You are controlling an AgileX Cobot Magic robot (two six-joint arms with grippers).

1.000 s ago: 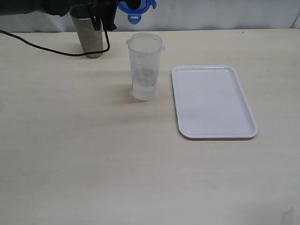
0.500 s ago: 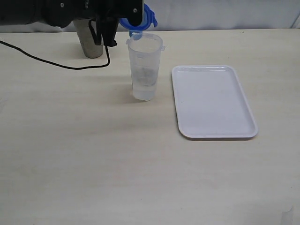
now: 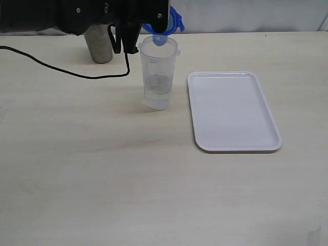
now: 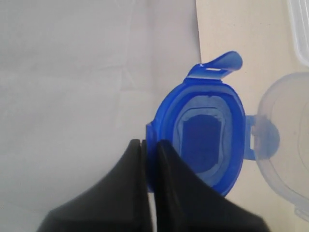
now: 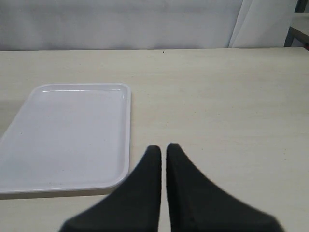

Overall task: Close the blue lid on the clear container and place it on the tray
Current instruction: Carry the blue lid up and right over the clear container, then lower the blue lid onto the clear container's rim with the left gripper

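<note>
Pale table (image 3: 102, 179) carries clear container (image 3: 158, 77), tray (image 3: 233, 110), steel cup (image 3: 100, 50), black cable (image 3: 97, 78)

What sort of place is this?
Likely a robot test bench, not a home: a bare pale wood-grain table, a plain white backdrop, and a black robot arm trailing a black cable.

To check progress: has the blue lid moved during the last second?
Yes. In the exterior view the blue lid has shifted right and down, toward the mouth of the clear container.

blue lid (image 4: 207, 140) — now at clear container (image 3: 158, 77)
</note>
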